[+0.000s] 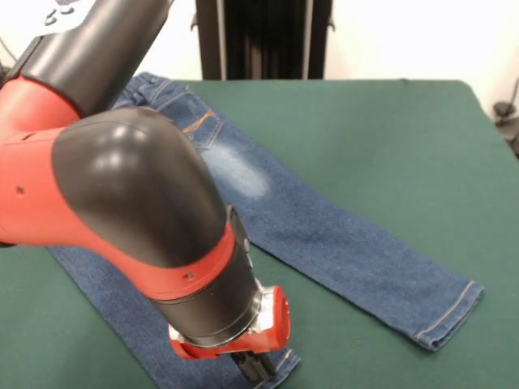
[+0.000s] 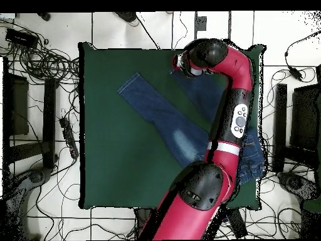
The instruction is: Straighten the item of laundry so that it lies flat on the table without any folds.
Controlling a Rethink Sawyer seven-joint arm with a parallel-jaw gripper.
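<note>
Arm [image 1: 138, 211] blocks much of the left half of my front view; gripper [image 1: 258, 366] cut off at bottom edge over one jeans [image 1: 324, 235] leg hem. Can't tell grip state. Waistband end mostly hidden, table [image 1: 389, 138] otherwise visible.

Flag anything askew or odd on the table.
The jeans lie diagonally on the table, legs splayed apart rather than parallel. The end effector sits at one leg's hem. No damage or spill shows.

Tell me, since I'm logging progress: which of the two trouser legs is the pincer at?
The leg running under the arm: the pincer sits at its hem. The other leg of the jeans lies fully exposed, with its hem far from the pincer.
</note>
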